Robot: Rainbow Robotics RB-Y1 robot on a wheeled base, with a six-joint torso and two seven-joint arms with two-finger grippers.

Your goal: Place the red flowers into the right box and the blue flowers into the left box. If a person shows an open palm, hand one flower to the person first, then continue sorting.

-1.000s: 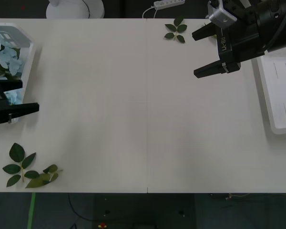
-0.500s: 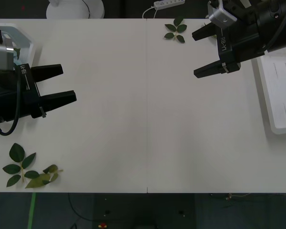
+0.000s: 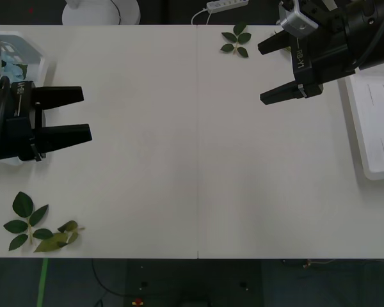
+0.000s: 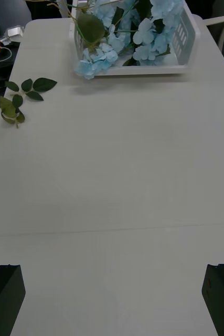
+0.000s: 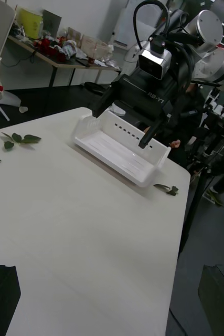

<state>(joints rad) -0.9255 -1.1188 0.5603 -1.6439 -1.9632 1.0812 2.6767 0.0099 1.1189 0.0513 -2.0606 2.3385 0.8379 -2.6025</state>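
Left edge of surface: white slotted plastic left box holds the fluffy pale sky-blue flowers, heaped, dark leaves mixed in. Left claw released, empty, just beside it. Right claw released near far right corner, by empty white right box. Sorting looks finished; next, likely park arms.
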